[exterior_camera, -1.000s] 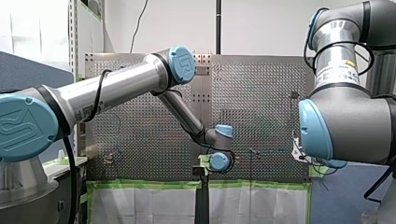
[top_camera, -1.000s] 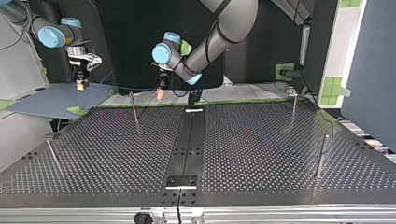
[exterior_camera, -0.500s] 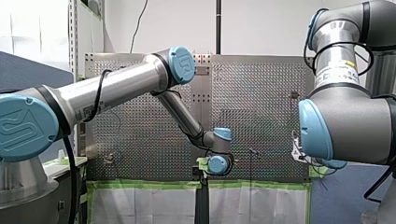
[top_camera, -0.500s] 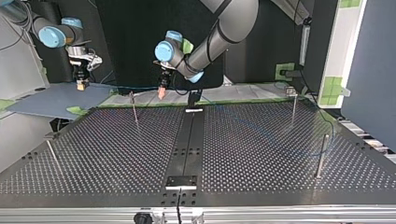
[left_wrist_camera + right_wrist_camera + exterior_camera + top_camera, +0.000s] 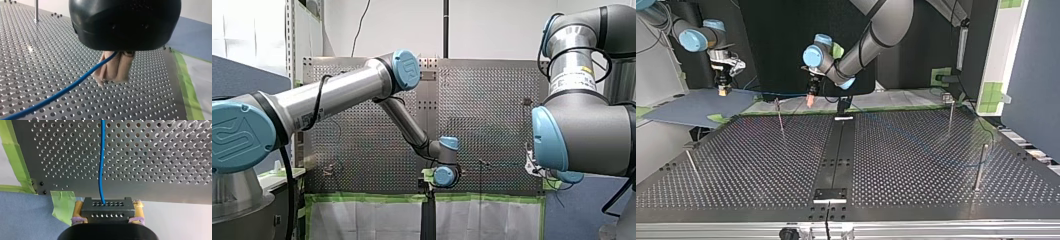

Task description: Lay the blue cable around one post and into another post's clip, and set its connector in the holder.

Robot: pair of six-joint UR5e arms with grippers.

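Okay, my right hand [image 5: 108, 217]: yellow pads [image 5: 78, 211] clamped on the black connector [image 5: 107, 207], just off the worktop [image 5: 155, 157] edge, beside green tape [image 5: 62, 202]. The blue cable [image 5: 100, 170] leaves the connector and runs ahead over the perforations. My left hand [image 5: 113, 79]: beige pads [image 5: 122, 67] pressed together on the cable, tips just above the worktop. The cable trails away low beside the hand. Farther off, one post [image 5: 36, 11] stands upright. Top view: both hands at the far edge, cable strung between them, then faintly across toward the right-side post [image 5: 979, 167]; contact unclear.
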